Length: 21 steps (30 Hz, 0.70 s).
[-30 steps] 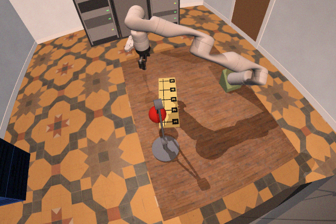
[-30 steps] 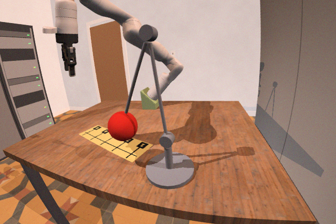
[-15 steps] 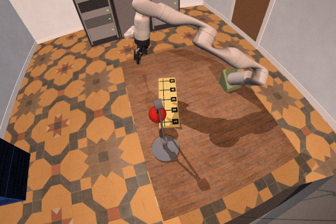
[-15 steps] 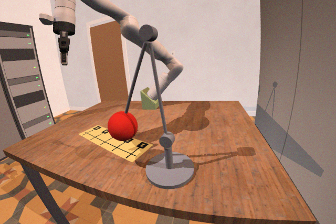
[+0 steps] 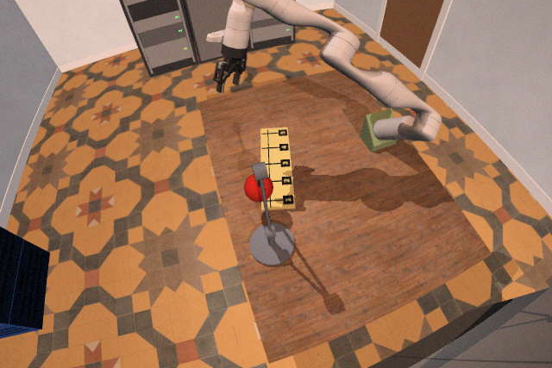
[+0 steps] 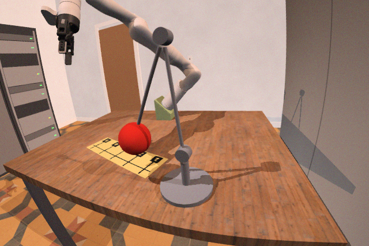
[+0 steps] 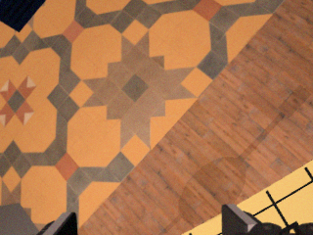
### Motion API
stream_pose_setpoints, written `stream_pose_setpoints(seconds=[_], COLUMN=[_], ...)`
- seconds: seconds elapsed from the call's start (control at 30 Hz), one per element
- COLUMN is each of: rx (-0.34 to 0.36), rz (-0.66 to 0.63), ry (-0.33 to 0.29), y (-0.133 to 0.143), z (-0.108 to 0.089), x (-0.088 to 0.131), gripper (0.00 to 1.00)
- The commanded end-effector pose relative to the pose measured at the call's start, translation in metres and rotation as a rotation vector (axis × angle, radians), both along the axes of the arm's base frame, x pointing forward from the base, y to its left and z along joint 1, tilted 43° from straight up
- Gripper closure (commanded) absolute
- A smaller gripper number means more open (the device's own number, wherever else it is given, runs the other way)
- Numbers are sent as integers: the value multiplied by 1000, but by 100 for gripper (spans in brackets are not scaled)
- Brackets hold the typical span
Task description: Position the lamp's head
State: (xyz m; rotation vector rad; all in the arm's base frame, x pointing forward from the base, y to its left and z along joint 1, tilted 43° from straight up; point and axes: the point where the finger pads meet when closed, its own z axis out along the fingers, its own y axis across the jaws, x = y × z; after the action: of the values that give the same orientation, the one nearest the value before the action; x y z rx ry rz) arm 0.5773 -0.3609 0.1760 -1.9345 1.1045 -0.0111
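The lamp has a round grey base (image 5: 272, 246) (image 6: 187, 189) on the wooden bench (image 5: 356, 243) (image 6: 253, 162) (image 7: 235, 127). Two thin arms fold at a high grey elbow (image 5: 259, 171) (image 6: 162, 36). Its red round head (image 5: 257, 189) (image 6: 134, 138) hangs low over the near part of the yellow numbered strip (image 5: 279, 140) (image 6: 98, 148) (image 7: 293, 196), roughly level with mark 2. My gripper (image 5: 228, 74) (image 6: 67, 51) (image 7: 149, 227) is open and empty. It hangs high over the bench's far left corner, well away from the lamp.
A green block (image 5: 373, 132) (image 6: 163, 109) holds the arm's foot at the bench's far right. Server racks (image 5: 151, 12) (image 6: 26, 88) stand behind the far corner. A dark blue box (image 5: 21, 283) sits on the tiled floor at the left.
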Motion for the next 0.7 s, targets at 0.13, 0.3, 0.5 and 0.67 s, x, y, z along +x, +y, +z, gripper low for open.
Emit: stream_pose_setpoints(seconds=[0.13,0.3,0.5,0.67], rx=[139,215,306,333], rz=[33,-43,-135,-142], ry=[35,-5,-53,-17], y=[-20,-32,-47,-34], z=[3,9,17,20], x=[-6,-8,-9,-8], gripper=[0,0,0,0])
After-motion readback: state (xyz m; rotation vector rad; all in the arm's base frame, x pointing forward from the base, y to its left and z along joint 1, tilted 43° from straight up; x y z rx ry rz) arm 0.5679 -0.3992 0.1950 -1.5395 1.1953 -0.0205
